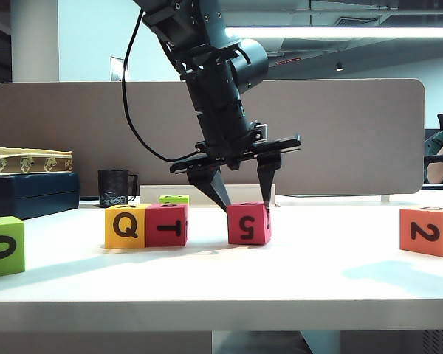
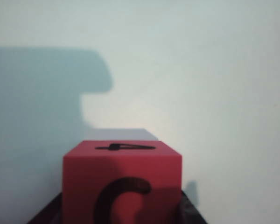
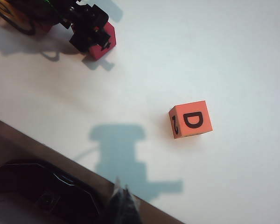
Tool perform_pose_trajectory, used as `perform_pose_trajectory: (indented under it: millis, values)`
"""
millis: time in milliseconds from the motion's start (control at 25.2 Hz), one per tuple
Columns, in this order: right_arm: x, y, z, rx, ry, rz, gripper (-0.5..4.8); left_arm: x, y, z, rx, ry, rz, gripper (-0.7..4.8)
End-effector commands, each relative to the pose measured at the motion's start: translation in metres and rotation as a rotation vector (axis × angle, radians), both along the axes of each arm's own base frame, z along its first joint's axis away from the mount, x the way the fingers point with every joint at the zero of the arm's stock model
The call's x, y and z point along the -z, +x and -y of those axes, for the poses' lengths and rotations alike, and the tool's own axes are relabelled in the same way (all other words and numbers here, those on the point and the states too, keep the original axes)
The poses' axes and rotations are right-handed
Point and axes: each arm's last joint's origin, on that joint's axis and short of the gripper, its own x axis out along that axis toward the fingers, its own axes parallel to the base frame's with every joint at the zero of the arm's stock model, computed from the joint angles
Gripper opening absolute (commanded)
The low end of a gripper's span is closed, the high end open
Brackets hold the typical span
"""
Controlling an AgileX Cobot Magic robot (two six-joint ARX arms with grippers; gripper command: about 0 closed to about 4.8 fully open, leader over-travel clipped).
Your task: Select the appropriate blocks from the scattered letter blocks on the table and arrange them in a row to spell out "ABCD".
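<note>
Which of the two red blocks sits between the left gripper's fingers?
The red block marked 5, standing alone between the left gripper fingers; the red T block touches the yellow Q block.

Bright overhead light from a ceiling strip lamp (image 1: 340, 32) at the exterior view's upper right leaves the wide white flat-topped table (image 1: 221, 280) evenly lit with soft bluish shadows, while the left wrist view is hazy and the magenta-red foam cube (image 2: 122, 184) at its lower centre blurred.
</note>
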Motion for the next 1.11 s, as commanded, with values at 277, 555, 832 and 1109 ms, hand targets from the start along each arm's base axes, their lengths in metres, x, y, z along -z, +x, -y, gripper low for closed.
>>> perform_pose_trajectory:
  millis: [277,555,832,1109]
  values:
    - [-0.002,0.000,0.000,-0.002,0.003,0.010,-0.01,-0.013,-0.005,-0.007,-0.119,0.014,-0.004,2.67]
    - [-0.001,-0.001,0.000,-0.002,0.000,0.002,-0.01,-0.013,-0.006,-0.010,-0.187,0.001,-0.036,2.67]
    - [-0.001,-0.001,0.000,-0.002,-0.002,-0.001,-0.02,-0.011,-0.006,-0.013,-0.219,0.063,-0.014,2.68]
    - [-0.001,-0.001,0.000,-0.003,-0.002,0.000,-0.02,-0.012,-0.005,-0.011,-0.214,0.039,-0.003,3.47]
